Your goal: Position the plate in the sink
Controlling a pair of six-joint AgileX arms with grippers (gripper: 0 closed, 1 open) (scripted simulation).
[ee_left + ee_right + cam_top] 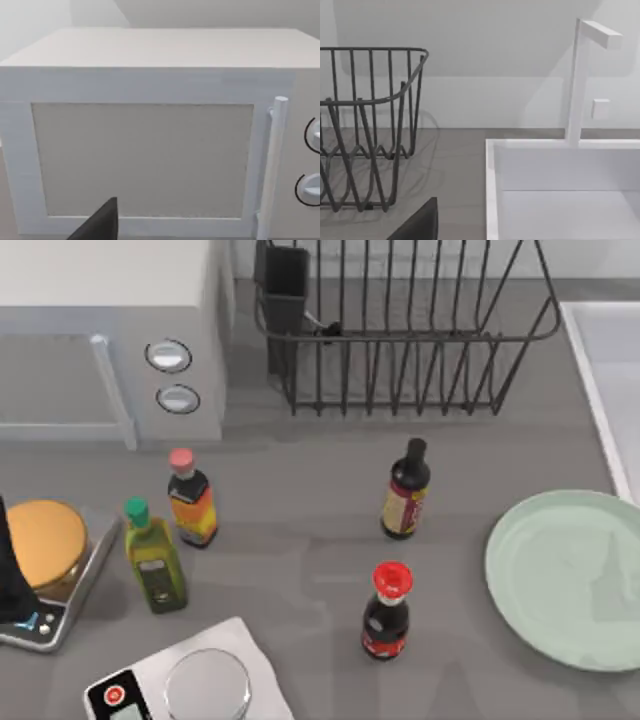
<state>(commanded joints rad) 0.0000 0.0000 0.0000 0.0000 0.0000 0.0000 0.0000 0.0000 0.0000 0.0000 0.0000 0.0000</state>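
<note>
A: Where is the plate point(568, 578) recorded?

B: It is logged flat on the grey table point(300, 530), at the right side, its right edge cut by the frame. It is well clear of the bottles. The sink point(600, 370) is noted at the far right; its pale rim runs just beyond the plate's far edge. In the right wrist view the sink point(492, 200) is seen as a white basin with a tap point(580, 80) standing at its far wall.

A: What else is entered?

B: A black wire rack point(400, 340) is placed at the far middle, a microwave point(110, 340) at the far left. Four bottles are noted: red-capped point(386, 610), dark-capped point(405, 490), pink-capped point(190, 498), green-capped point(153, 555). Two scales are seen near left, one point(45, 625) carrying a golden round thing point(42, 540), the other point(200, 685) bare.

A: Claws?

B: A dark part of the left arm point(10, 575) is seen at the left edge. Whether either claw is released or clenched cannot be told. A dark finger tip point(97, 225) is caught facing the microwave door point(145, 160); another point(417, 225) is caught in the right wrist view.
</note>
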